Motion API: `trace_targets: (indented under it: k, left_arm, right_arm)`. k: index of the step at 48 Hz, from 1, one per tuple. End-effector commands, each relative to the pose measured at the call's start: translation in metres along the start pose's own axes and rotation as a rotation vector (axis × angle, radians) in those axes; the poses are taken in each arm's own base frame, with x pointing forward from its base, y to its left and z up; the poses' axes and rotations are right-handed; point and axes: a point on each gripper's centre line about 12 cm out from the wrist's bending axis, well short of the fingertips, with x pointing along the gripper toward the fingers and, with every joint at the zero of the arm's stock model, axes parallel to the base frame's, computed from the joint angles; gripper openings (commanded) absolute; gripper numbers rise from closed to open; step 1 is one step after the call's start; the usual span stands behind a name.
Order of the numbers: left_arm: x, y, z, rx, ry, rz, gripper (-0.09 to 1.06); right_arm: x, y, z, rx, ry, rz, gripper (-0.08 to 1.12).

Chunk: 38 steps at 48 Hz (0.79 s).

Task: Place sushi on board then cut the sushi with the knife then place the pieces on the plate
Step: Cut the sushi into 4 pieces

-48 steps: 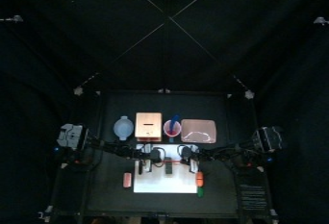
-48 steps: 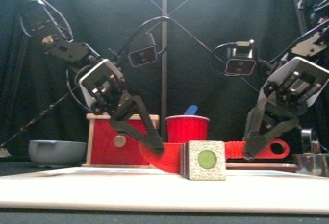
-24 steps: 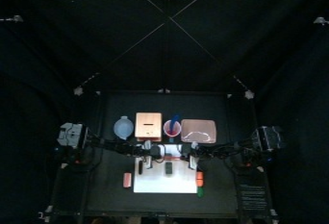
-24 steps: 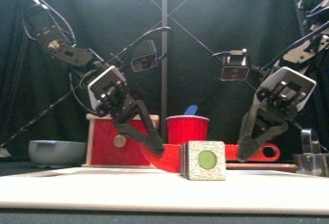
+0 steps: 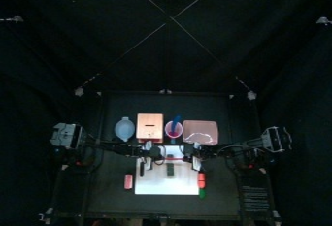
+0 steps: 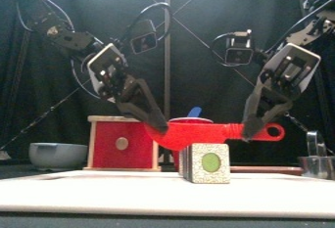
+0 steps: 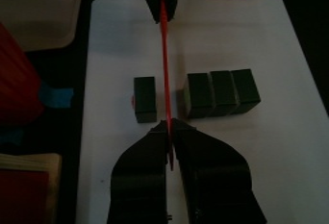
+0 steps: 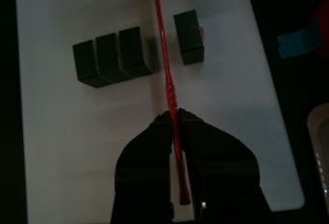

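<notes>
A red toy knife (image 6: 210,129) hangs level above the white cutting board (image 6: 78,195), just over the dark green sushi roll (image 6: 207,162). My left gripper (image 6: 157,124) is shut on its blade end and my right gripper (image 6: 249,131) is shut on its handle end. In the left wrist view the knife (image 7: 162,55) runs out from my left gripper (image 7: 167,132), over the gap between one lone block (image 7: 148,98) and a row of three (image 7: 226,91). The right wrist view shows the same knife (image 8: 160,45), my right gripper (image 8: 174,118), the lone block (image 8: 188,37) and the row (image 8: 115,57).
Behind the board (image 5: 166,183) stand a blue-grey bowl (image 5: 123,128), the wooden box (image 5: 149,126), a red cup (image 5: 174,128) with a blue knife, and the pink tray (image 5: 201,131). Orange toys (image 5: 128,180) lie beside the board on both sides.
Both grippers have risen with the red knife, from low behind the sushi to just above it. The sushi blocks have stayed in place.
</notes>
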Motion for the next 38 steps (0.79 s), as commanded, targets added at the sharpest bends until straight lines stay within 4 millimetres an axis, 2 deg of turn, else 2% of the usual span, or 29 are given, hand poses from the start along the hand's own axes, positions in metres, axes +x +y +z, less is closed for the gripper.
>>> trace_targets:
  k: [1,18,38]
  left_arm:
    - [-0.011,-0.008,0.015,0.018,-0.041,-0.018,0.43]
    - [-0.008,-0.043,0.009,0.06,-0.018,-0.092,0.43]
    - [0.0,-0.046,0.001,0.044,0.011,-0.094,0.43]
  right_arm:
    - [-0.014,0.004,0.017,0.012,-0.062,0.018,0.34]
    - [-0.019,0.027,0.012,0.001,-0.05,0.083,0.34]
    - [-0.01,0.029,0.002,0.012,-0.007,0.081,0.34]
